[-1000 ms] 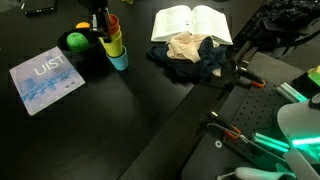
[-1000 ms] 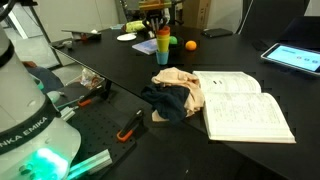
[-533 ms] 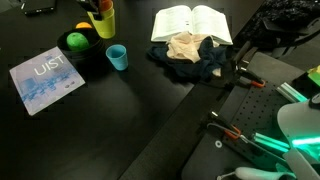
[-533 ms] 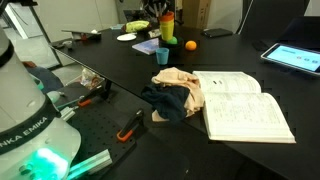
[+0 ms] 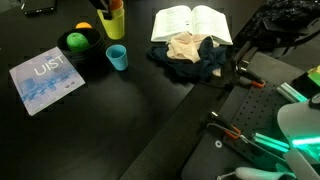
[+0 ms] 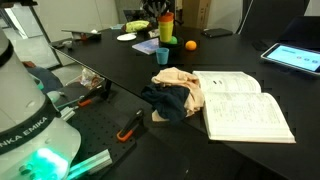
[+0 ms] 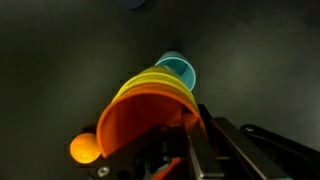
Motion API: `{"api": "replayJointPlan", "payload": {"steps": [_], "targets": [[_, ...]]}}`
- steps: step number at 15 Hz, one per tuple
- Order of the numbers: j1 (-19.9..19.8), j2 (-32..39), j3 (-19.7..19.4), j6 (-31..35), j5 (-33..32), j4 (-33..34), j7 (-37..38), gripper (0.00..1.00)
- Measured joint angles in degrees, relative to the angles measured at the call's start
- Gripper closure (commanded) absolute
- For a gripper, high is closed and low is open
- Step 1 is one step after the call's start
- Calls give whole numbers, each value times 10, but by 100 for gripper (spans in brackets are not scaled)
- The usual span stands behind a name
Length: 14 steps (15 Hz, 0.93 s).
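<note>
Black bench top fills both exterior views, with the robot's perforated base plate along one edge. Above the bench hangs a stack of nested plastic cups (image 7: 150, 110), held off the surface. In the wrist view the orange cup sits innermost, a yellow one wraps it, and a greenish rim shows outside that. I cannot tell whether there are more. The pincer (image 7: 182, 142) is clamped on the stack's wall at the rim, with one finger inside the orange cup. The stack's mouth faces the wrist camera. In an exterior view the same stack (image 5: 113, 18) hangs near the top edge.

One single light blue plastic cup (image 5: 117, 57) stands upright on the bench, apart from the stack and below it. In the wrist view it (image 7: 177, 70) shows just past the stack's rim.

Near these lie two balls. A green ball (image 5: 76, 41) rests in a dark bowl and an orange ball (image 5: 83, 27) sits just beside it. One pale blue booklet (image 5: 45, 78) lies flat further out. Well apart are one open book (image 5: 190, 22) and one heap of beige and dark blue cloth (image 5: 190, 55), which touches the book's edge.
</note>
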Motion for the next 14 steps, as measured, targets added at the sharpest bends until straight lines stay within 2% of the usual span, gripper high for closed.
{"api": "replayJointPlan", "payload": {"steps": [10,14], "targets": [[13,-20,23,19,36,-117,-5,98],[13,-22,29,48,71,-146,-23,98]]}}
